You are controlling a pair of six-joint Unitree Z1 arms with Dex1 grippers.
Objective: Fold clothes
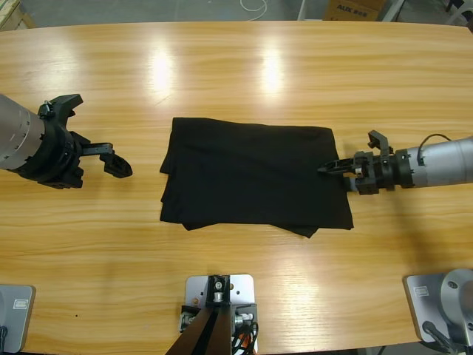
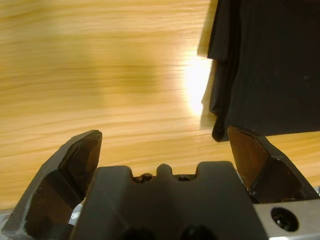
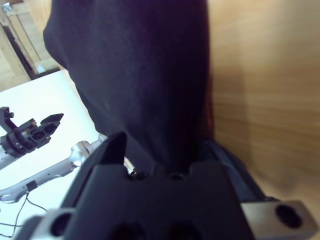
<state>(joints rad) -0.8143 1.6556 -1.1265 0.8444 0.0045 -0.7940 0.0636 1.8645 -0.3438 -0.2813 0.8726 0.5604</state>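
The clothes are one black shirt (image 1: pixel 251 174), lying folded into a rough rectangle in the middle of the table. My right gripper (image 1: pixel 329 168) comes in from the right and is shut on the shirt's right edge. In the right wrist view the black fabric (image 3: pixel 145 75) runs down between the jaws and hides one of them. My left gripper (image 1: pixel 92 176) hovers open to the left of the shirt, apart from it. Its wrist view shows the jaws spread wide (image 2: pixel 164 134) over bare wood, with the shirt's layered edge (image 2: pixel 270 65) at the upper right.
The wooden table (image 1: pixel 236 66) stretches bare around the shirt on all sides. A cardboard box (image 1: pixel 355 9) stands beyond the far edge. The other arm's gripper (image 3: pixel 30 132) shows small at the left of the right wrist view.
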